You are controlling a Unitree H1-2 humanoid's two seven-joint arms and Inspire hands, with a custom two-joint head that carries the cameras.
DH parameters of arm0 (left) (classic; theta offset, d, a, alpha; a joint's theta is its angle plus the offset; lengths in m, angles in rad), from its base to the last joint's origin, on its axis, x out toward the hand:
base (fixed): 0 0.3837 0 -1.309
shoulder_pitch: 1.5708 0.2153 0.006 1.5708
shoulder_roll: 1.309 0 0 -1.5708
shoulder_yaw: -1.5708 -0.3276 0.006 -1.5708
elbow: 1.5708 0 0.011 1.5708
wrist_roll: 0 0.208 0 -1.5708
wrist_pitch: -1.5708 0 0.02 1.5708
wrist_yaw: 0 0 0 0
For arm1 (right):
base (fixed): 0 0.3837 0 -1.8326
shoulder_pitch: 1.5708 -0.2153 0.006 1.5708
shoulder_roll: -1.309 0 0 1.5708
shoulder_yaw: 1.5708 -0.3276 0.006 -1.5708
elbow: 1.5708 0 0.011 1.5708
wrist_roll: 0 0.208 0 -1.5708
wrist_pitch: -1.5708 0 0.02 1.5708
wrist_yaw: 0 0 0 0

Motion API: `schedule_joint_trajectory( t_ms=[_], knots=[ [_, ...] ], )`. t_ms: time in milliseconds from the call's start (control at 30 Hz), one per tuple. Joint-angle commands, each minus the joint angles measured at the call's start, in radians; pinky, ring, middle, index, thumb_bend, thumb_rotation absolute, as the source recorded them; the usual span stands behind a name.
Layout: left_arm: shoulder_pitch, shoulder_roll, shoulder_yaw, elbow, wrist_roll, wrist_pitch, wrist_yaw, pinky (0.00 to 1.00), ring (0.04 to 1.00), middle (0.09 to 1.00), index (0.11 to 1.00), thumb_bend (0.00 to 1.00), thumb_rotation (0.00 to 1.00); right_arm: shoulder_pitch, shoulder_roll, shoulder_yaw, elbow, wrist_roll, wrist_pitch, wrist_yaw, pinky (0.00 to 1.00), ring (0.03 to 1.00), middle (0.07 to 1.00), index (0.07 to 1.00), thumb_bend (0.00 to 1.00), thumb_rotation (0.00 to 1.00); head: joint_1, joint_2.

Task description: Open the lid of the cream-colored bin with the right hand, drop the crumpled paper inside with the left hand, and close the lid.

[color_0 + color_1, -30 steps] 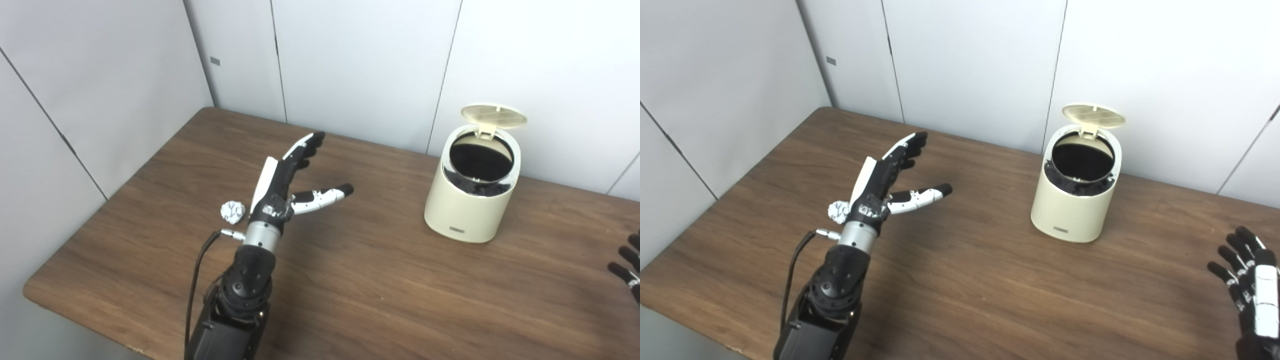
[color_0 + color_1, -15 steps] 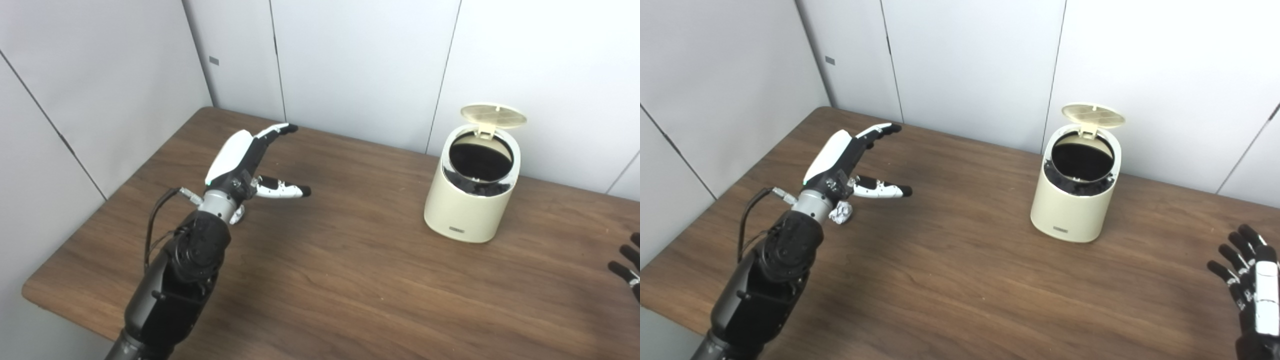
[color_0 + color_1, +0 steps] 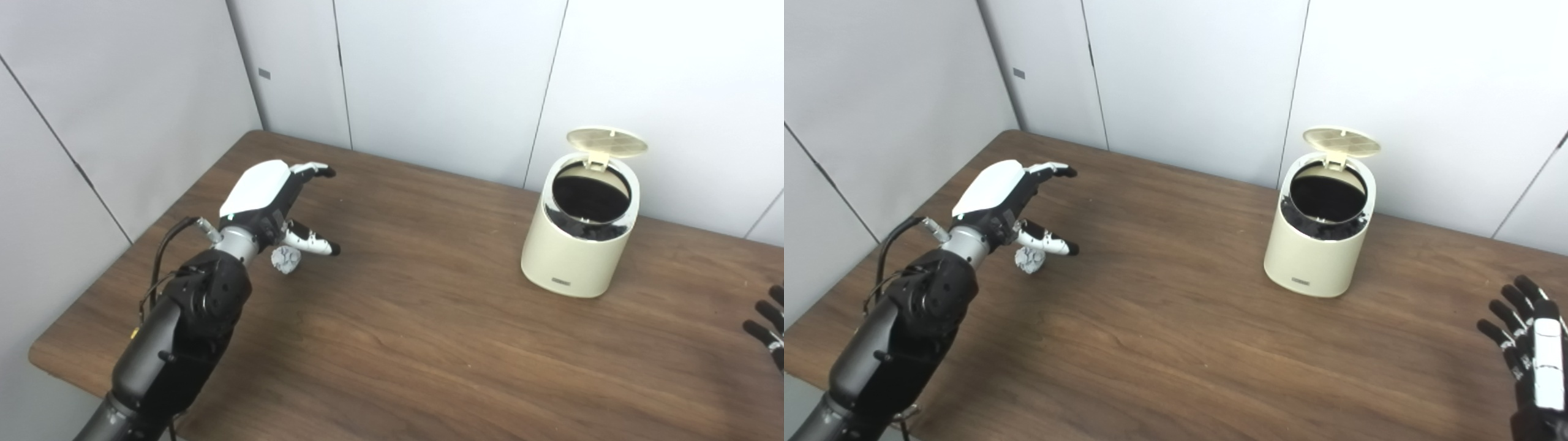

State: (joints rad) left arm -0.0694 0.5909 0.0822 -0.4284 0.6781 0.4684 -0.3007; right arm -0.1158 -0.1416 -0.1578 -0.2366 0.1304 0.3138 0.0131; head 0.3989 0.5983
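The cream-colored bin [image 3: 579,239] stands at the back right of the table with its lid [image 3: 606,139] tipped up and the dark inside showing. A crumpled white paper ball [image 3: 285,259] lies on the wood at the left. My left hand [image 3: 267,196] hovers palm-down just above and behind the ball, fingers spread and open, thumb reaching past it to the right; it holds nothing. My right hand [image 3: 1532,340] rests open at the lower right edge, far from the bin, fingers apart.
The brown wooden table [image 3: 429,318] is bounded by grey wall panels [image 3: 441,79] behind and on the left. The table's left front corner lies close to my left forearm [image 3: 177,331].
My left arm has swung left and the hand has turned palm-down, coming over the paper ball. The right hand, bin and ball have stayed put.
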Motion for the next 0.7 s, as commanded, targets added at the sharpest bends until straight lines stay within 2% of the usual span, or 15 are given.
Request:
schedule_joint_trajectory(
  t_ms=[0,333,467,667],
  knots=[
    [-0.005,0.04,0.005,-0.021,0.035,-0.007,-0.003,0.75,0.865,0.862,0.834,0.96,0.12,-0.027,-0.002,-0.002,-0.042,-0.001,-0.011,-0.004,0.79,0.87,0.887,0.877,0.51,0.88,-0.002,0.002],
    [0.023,0.059,0.01,0.036,0.083,-0.018,-0.017,0.74,0.855,0.853,0.83,0.96,0.12,-0.027,-0.002,0.003,-0.064,-0.005,0.013,-0.01,0.8,0.882,0.896,0.887,0.5,0.9,-0.002,0.004],
    [0.028,0.066,0.01,0.067,0.081,-0.028,-0.01,0.74,0.853,0.853,0.825,0.95,0.12,-0.026,-0.003,0.006,-0.08,-0.009,0.034,-0.013,0.82,0.901,0.91,0.901,0.49,0.91,-0.005,0.005],
    [0.031,0.059,0.005,0.119,0.082,-0.05,0.023,0.73,0.856,0.859,0.82,0.95,0.11,-0.023,-0.003,0.011,-0.076,-0.012,0.021,-0.01,0.8,0.9,0.911,0.901,0.48,0.92,-0.006,0.004]
  ],
)
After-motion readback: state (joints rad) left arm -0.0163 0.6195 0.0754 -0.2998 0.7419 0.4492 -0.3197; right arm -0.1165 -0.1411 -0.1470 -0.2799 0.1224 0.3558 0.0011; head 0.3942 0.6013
